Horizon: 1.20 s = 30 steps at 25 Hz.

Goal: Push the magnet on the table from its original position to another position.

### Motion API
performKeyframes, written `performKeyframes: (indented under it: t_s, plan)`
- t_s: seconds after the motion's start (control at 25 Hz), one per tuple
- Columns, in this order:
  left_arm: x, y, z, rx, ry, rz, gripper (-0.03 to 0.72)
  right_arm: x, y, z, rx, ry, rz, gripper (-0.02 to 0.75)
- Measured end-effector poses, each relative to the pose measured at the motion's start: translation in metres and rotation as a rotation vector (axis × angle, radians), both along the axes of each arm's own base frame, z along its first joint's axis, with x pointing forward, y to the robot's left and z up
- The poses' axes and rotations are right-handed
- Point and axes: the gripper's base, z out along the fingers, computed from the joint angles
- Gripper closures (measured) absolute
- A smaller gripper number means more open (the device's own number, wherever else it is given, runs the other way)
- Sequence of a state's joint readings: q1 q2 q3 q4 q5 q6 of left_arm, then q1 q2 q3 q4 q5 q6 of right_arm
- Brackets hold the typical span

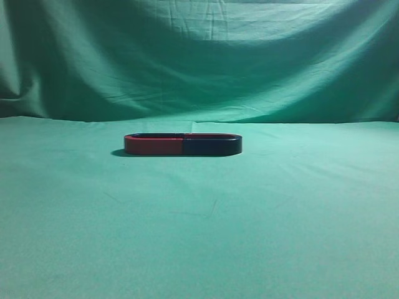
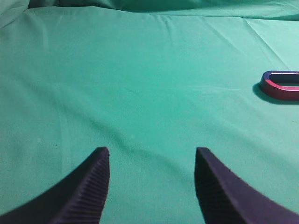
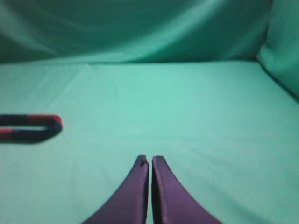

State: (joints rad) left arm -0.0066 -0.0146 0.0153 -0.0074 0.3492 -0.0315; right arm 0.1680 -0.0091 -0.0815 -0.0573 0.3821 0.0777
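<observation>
The magnet (image 1: 212,146) is a low U, navy in front and red at the back, lying on the table (image 1: 199,243) at mid-depth. Its open end meets a same-sized U-shaped magnet (image 1: 153,145) on its left, red in front and navy at the back, and together they form one long oval. In the right wrist view the magnet's rounded end (image 3: 44,134) lies at the far left. My right gripper (image 3: 150,161) is shut and empty, well to the right of it. In the left wrist view only the other magnet's rounded end (image 2: 279,87) shows at the right edge. My left gripper (image 2: 152,151) is open and empty over bare cloth. Neither gripper shows in the exterior view.
A green cloth backdrop (image 1: 199,56) hangs behind the table. Green cloth also rises at the right side in the right wrist view (image 3: 285,42). Nothing else lies on the table in any view.
</observation>
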Motion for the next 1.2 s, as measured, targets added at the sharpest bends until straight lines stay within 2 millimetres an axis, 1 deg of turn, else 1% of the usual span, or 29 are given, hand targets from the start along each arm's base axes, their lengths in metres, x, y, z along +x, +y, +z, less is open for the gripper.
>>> performKeyframes:
  t_s: [0.16,0.24,0.48,1.2]
  plan:
    - [0.000,0.000,0.000,0.000,0.000,0.000,0.316,0.003,0.000,-0.026,-0.009,0.057,-0.017,0.738]
    - [0.000,0.000,0.000,0.000,0.000,0.000,0.316,0.004,0.000,-0.033,-0.013,0.077,-0.017,0.738]
    - [0.000,0.000,0.000,0.000,0.000,0.000,0.316,0.003,-0.001,-0.036,-0.018,0.110,-0.019,0.738]
    - [0.000,0.000,0.000,0.000,0.000,0.000,0.316,0.003,-0.001,-0.037,-0.018,0.112,-0.019,0.738]
